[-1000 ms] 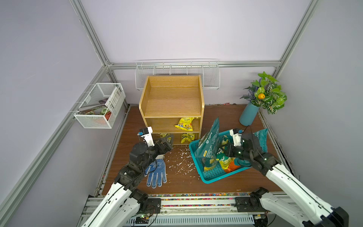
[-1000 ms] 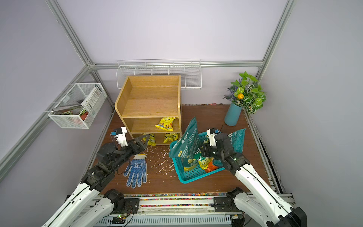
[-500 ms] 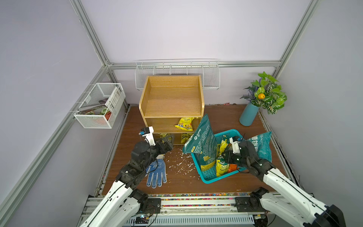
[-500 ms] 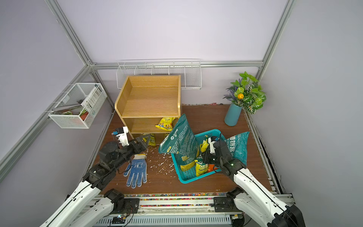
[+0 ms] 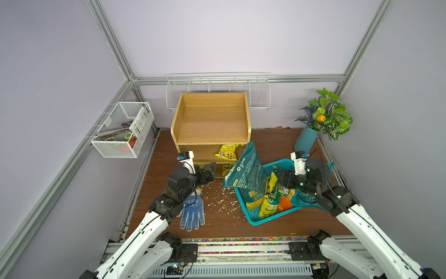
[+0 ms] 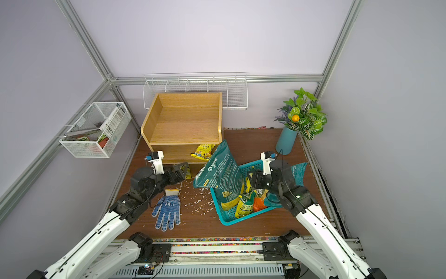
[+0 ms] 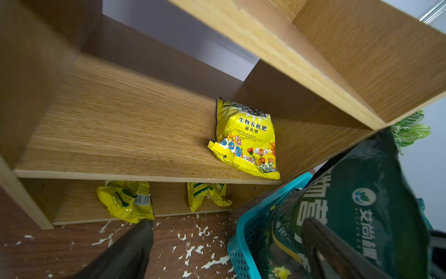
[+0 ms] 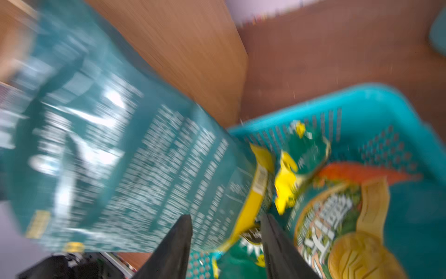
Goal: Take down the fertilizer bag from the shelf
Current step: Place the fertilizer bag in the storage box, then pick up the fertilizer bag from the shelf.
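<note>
My right gripper [image 8: 226, 216] stands parted in the air to the right of the glossy teal bag [image 5: 249, 174], which leans in the perforated plastic basket [image 5: 254, 218] beside the oak shelf [image 5: 212, 125]; my left gripper [image 7: 229, 221] gapes wide

left pincer [image 7: 226, 224] spread wide; right pincer [image 8: 225, 217] parted

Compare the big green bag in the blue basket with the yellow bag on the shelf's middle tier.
Colour: the green bag is dark teal with white print; the yellow bag is bright yellow with flowers.
Size: the green bag is far larger than the yellow bag.
Pose: the green bag stands in the basket, tipping toward the shelf; the yellow bag lies on the shelf's middle board.
Both are soft printed pouches.
</note>
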Controlling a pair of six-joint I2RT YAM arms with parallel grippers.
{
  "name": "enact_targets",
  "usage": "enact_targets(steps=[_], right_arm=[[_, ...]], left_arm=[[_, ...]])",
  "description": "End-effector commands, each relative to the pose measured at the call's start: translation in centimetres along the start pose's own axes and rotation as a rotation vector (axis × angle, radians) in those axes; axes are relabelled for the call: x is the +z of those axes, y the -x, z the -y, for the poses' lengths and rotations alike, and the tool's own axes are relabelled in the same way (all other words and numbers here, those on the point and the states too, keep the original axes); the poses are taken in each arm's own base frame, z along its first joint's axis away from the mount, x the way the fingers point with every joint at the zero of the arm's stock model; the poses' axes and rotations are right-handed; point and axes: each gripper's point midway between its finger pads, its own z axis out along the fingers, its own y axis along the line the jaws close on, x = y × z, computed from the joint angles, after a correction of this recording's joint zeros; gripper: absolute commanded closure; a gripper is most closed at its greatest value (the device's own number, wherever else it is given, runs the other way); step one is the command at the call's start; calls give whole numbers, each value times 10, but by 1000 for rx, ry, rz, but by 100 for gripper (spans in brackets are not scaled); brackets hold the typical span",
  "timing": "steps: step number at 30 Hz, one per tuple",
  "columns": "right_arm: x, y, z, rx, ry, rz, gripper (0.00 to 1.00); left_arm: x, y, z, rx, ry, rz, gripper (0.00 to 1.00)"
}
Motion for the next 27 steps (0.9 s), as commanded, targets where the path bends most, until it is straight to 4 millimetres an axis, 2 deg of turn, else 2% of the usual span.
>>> enact_targets(steps=[1,6,14,21,27], right_arm=[[-18,14,-8,-29,1,19,47],[-29,28,-26,-32,67,58,49],[-29,29,-31,-37,80,40,49],[-30,34,-30,-40,67,56,49],[-27,32,-28,-46,55,44,48]], left_arm=[[12,9,19,28,-90,13,8],[36,12,18,-2,-93,35,14],[76,30,11,91,-5,61,13],[118,13,1,102,28,-19,12],[135,-2,5,53,-32,-57,11]])
